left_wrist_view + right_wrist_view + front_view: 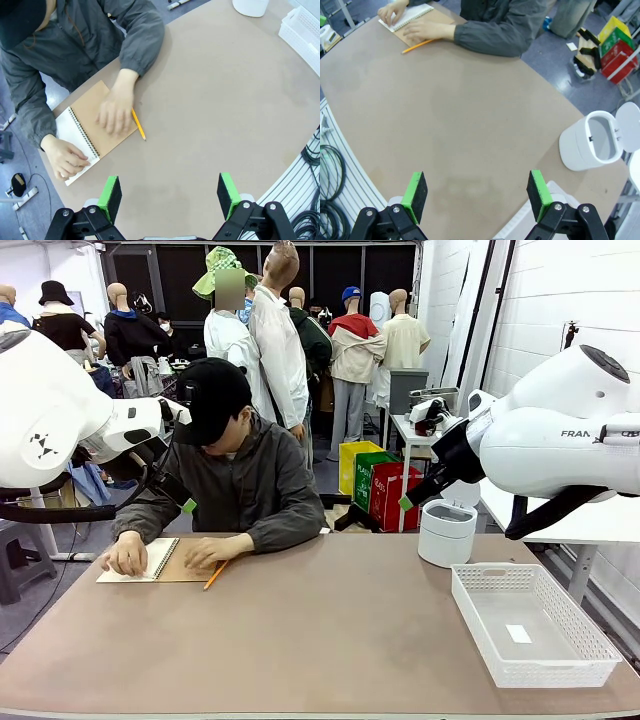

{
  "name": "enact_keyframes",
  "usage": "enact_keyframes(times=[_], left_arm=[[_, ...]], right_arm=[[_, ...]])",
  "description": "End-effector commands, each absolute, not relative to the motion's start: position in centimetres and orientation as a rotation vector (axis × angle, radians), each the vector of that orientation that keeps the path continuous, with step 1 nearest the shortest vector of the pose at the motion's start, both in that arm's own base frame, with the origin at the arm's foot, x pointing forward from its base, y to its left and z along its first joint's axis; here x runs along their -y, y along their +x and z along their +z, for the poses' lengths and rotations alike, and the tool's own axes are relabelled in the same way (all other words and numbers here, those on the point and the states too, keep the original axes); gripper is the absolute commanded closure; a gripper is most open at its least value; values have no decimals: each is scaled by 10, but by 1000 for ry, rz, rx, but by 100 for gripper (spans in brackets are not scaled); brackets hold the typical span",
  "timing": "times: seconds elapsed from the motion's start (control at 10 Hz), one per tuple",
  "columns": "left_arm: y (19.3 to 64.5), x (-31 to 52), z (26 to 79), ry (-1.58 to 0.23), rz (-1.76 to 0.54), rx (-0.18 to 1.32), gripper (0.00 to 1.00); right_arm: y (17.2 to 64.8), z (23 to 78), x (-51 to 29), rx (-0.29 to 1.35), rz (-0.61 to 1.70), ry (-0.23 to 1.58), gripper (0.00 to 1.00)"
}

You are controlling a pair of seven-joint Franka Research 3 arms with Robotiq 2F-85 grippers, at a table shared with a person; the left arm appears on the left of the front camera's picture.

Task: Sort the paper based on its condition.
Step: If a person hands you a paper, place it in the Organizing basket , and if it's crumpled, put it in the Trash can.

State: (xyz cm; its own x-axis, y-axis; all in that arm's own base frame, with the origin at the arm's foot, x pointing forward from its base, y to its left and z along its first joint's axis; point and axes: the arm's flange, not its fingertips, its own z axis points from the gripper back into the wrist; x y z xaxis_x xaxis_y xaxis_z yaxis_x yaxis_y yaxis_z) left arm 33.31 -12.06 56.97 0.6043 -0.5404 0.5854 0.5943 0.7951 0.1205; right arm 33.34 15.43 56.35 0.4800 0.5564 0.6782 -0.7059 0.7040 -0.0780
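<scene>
The paper is out of view as a loose sheet. A white page lies open in the spiral notebook [150,560] [95,125] [412,12] at the far left of the table. The person presses one hand [127,555] on that page and the other hand [215,548] on the brown cover. My left gripper [170,197] hangs open above the table's left side, nothing between its green pads. My right gripper [477,195] is open too, high over the right side, near the bin.
A yellow pencil [216,574] [138,124] lies beside the notebook. A white round bin [447,530] [590,142] with its lid up stands at the far right. A white mesh basket [495,568] at the near right holds a tiny white tag [518,633].
</scene>
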Motion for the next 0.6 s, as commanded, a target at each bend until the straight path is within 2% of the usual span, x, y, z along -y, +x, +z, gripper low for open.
enact_keyframes(times=[0.0, 0.5], left_arm=[[333, 120, 570, -85, -657, 645, 0], [333, 120, 570, -85, -657, 645, 0]], right_arm=[[334, 564, -154, 738, 779, 229, 0], [334, 564, -154, 738, 779, 229, 0]])
